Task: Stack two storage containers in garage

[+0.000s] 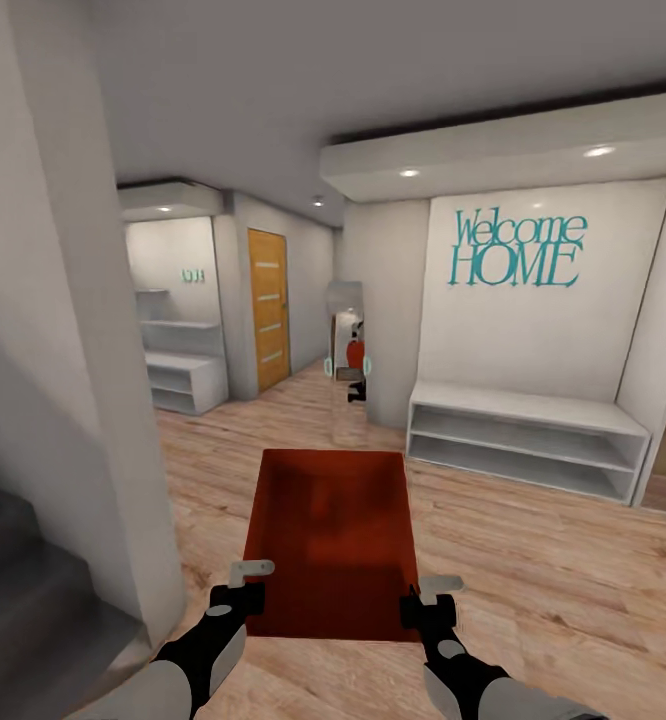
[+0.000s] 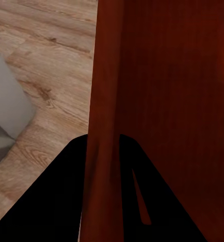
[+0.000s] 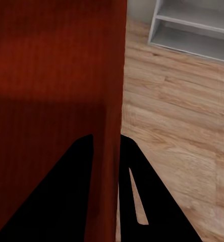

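Robot carries one storage container (image 1: 333, 540) low out front, above the wood plank floor (image 1: 533, 560) in a hallway. Left gripper (image 1: 241, 592) and right gripper (image 1: 425, 598) each have jaws pinched on opposite side walls near the back corners, keeping the bin level. Shelf unit (image 1: 528, 440) stands ahead right.

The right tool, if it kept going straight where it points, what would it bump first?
The right tool already pinches the storage container's side wall. Straight ahead, probably only wood floor at first, then perhaps the white shelf; depth is hard to judge.
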Available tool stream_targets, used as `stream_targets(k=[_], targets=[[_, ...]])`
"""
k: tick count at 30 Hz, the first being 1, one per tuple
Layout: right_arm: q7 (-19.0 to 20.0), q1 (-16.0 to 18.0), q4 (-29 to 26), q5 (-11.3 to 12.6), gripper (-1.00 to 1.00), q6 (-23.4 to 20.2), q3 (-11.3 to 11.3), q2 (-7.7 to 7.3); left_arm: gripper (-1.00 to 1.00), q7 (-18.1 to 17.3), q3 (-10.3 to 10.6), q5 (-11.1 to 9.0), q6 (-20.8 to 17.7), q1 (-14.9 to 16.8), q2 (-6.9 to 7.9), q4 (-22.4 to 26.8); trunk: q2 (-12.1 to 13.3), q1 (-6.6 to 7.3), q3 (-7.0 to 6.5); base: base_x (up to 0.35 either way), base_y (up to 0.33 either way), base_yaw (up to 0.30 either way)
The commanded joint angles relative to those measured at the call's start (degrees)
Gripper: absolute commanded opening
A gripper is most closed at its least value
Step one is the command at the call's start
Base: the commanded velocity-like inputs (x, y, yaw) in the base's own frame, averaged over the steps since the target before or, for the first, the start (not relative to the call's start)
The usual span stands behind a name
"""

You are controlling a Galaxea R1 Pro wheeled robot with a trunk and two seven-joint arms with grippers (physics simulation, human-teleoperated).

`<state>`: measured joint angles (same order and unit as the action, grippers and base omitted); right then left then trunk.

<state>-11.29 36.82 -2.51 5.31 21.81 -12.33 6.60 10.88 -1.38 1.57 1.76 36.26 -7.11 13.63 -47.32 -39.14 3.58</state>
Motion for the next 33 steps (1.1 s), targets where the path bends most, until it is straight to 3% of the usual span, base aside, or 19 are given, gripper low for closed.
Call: stream_targets(k=[1,33], targets=[[-1.0,0.1,-0.1,0.9,-1.0,0.9,1.9,-0.01,-1.0,3.5,-1.0,0.1,0.2,0.0,-0.01,-0.3,-0.1,-0.04,0.09,0.322,0.0,0.259],[-1.0,0.1,-0.1,0.9,-1.0,0.8,1.9,0.05,-1.0,3.5,-1.0,0.1,0.2,0.0,-0.01,-0.3,-0.1,-0.04,0.09,0.322,0.0,0.013]])
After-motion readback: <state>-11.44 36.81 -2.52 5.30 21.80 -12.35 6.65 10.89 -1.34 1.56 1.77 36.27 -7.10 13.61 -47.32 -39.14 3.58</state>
